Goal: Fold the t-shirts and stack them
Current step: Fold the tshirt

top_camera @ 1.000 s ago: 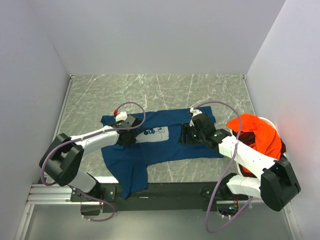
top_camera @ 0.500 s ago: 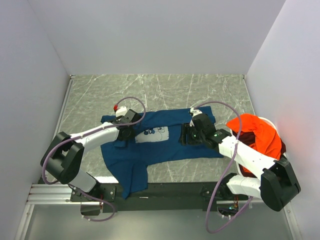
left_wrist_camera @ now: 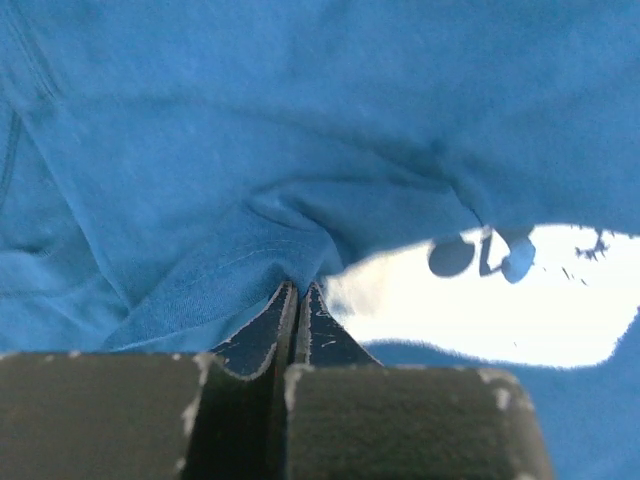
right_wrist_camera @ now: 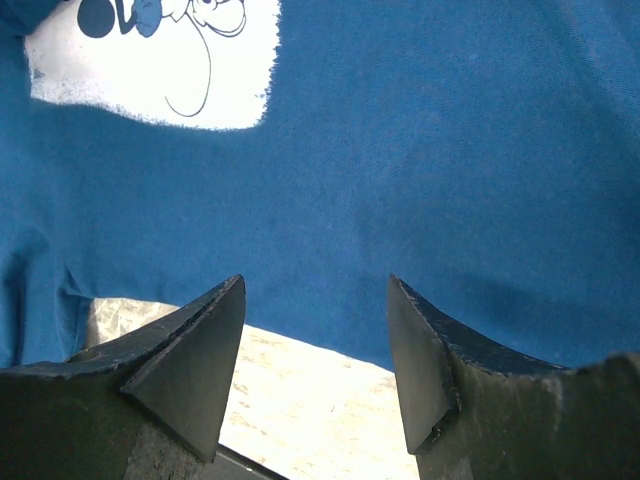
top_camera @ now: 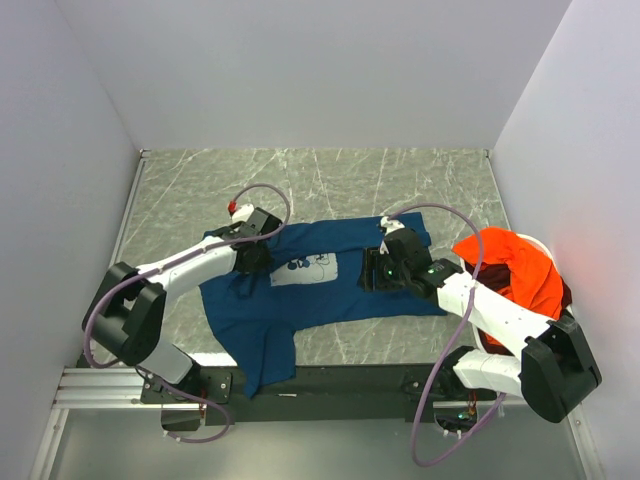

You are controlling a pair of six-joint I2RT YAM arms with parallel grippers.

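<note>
A navy blue t-shirt (top_camera: 335, 292) lies spread on the marble table, its pale cartoon print (top_camera: 312, 268) facing up. My left gripper (top_camera: 251, 258) sits on the shirt just left of the print. In the left wrist view the left gripper (left_wrist_camera: 297, 287) is shut, and a fold of the navy t-shirt (left_wrist_camera: 230, 180) bunches at its tips. My right gripper (top_camera: 372, 270) hovers over the shirt's right part. It stands open in the right wrist view (right_wrist_camera: 315, 290), above the navy t-shirt (right_wrist_camera: 430, 170) hem with nothing between the fingers. A bright orange t-shirt (top_camera: 512, 265) is heaped at the right.
The orange shirt lies over a white basket (top_camera: 546, 246) by the right wall, with dark cloth (top_camera: 566, 300) under it. One navy sleeve hangs over the table's near edge (top_camera: 262, 372). Bare marble (top_camera: 320, 185) stretches behind the shirt. Walls enclose three sides.
My left gripper slid a little toward the far side across the shirt and shut on a fold beside the print. The right arm has stayed still.
</note>
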